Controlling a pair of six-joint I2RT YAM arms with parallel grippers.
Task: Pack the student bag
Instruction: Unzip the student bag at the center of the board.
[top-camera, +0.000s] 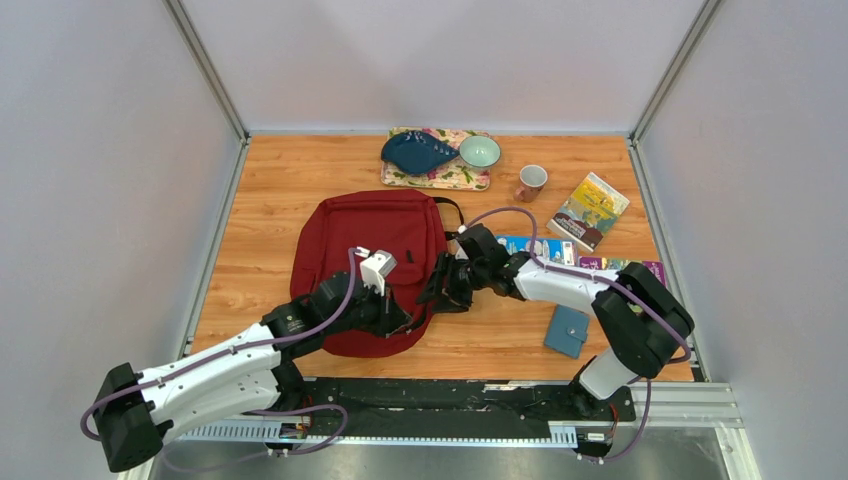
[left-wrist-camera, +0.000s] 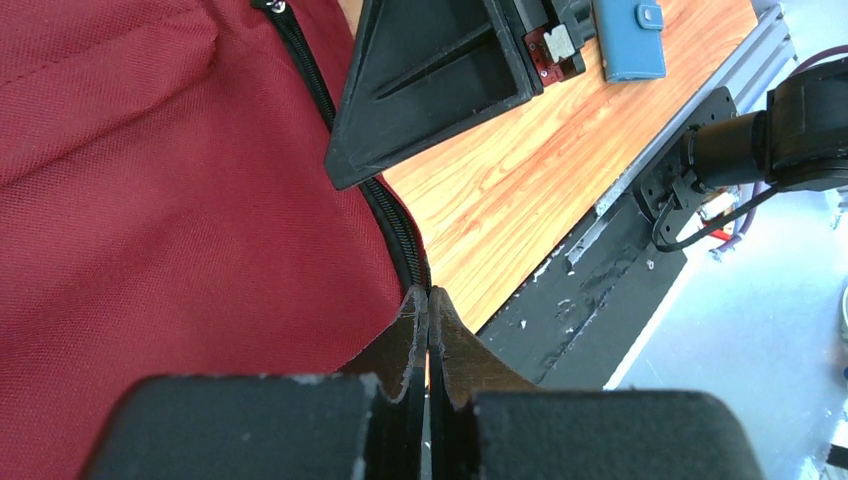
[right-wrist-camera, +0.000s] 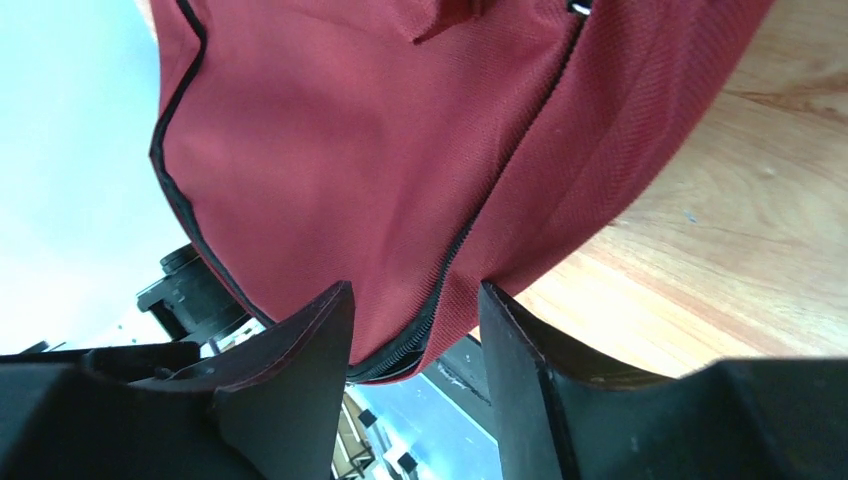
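**On the bench, one red bag with two claws at its edge**

Near the middle of the wooden bench (top-camera: 290, 200) we saw the single student bag (top-camera: 375, 250). It lay flat, its black top loop toward the far side and its bottom toward the arm bases. Both arms reached in to its near-right edge.

The left claw (left-wrist-camera: 428, 300) was pressed together, its two fingers meeting right at the bag's black zip (left-wrist-camera: 400, 230). We could not tell whether anything thin was caught between them. The right claw (right-wrist-camera: 415, 295) was part open around the bag's zipped edge, with the red fabric filling the gap between its two fingers.

Along the far side we counted:
- one flowered tray (top-camera: 440, 180), carrying one dark blue object (top-camera: 415, 152) and one pale green bowl (top-camera: 479, 151)
- one mug (top-camera: 530, 182), just right of the tray
- one picture book (top-camera: 590, 210), lying in the open

A blue printed piece (top-camera: 545, 247) and a purple printed piece (top-camera: 650, 268) were partly hidden by the right arm. One blue wallet (top-camera: 567, 331) lay near the front edge, apart from the bag.
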